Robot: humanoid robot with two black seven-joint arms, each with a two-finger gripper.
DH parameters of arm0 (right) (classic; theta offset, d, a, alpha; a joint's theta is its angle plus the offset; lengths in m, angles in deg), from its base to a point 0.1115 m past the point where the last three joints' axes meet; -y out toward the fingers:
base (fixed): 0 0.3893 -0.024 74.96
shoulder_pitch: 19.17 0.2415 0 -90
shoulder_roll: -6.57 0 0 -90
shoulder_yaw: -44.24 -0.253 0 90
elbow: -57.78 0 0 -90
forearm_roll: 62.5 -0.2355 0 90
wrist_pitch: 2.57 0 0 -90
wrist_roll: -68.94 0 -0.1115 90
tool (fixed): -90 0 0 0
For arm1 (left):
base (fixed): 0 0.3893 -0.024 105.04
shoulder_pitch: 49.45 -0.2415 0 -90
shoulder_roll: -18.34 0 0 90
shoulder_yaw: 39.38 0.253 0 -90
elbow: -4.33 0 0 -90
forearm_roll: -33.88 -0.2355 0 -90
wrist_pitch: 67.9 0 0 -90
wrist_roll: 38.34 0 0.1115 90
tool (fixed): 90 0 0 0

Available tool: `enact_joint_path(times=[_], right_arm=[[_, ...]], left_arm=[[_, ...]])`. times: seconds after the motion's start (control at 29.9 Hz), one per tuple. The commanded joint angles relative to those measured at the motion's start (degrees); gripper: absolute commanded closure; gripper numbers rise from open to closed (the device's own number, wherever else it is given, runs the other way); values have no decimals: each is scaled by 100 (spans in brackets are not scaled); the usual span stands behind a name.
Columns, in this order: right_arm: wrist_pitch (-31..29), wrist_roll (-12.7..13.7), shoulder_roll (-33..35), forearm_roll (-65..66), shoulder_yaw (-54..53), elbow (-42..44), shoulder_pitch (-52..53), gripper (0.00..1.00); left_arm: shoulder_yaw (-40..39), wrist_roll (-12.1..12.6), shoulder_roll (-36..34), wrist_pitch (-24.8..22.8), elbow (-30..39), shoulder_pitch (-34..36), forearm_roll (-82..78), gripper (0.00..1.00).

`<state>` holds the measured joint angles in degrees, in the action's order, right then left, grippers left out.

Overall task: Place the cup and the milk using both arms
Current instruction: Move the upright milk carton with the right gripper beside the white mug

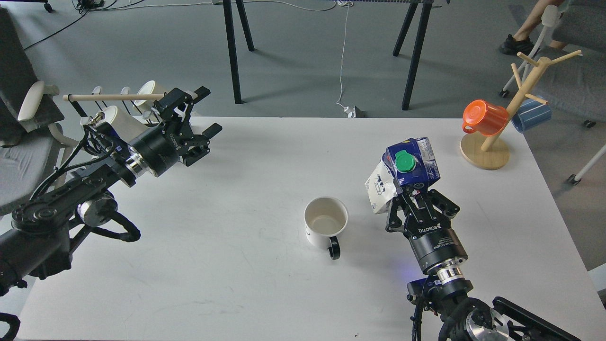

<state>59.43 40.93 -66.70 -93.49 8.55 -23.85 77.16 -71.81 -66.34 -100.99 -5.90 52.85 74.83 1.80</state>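
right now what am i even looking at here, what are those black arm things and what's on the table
This single picture comes from the robot's own head, looking down at a white table. The two black arms are the robot's. The right gripper has its fingers closed around a blue-and-white milk carton with a green cap. The left gripper is open, holding nothing, above the table's far left. A cream cup with a black handle stands in the middle. At the far right, a wooden mug tree holds an orange cup.

Hidden behind the right gripper [411, 201]: base of the milk carton [406, 173]. Too small to read: carton print.
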Motion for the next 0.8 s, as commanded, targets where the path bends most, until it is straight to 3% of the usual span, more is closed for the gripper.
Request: enact_joint_path(times=[0.0, 0.77], right_arm=[[0, 1, -55, 58, 133, 120, -27, 79], [0, 1, -468, 76, 450, 692, 0, 75]], left_arm=[[0, 0, 15, 0, 0, -1, 0, 1], [9, 0, 41, 0, -61, -36, 0, 1]])
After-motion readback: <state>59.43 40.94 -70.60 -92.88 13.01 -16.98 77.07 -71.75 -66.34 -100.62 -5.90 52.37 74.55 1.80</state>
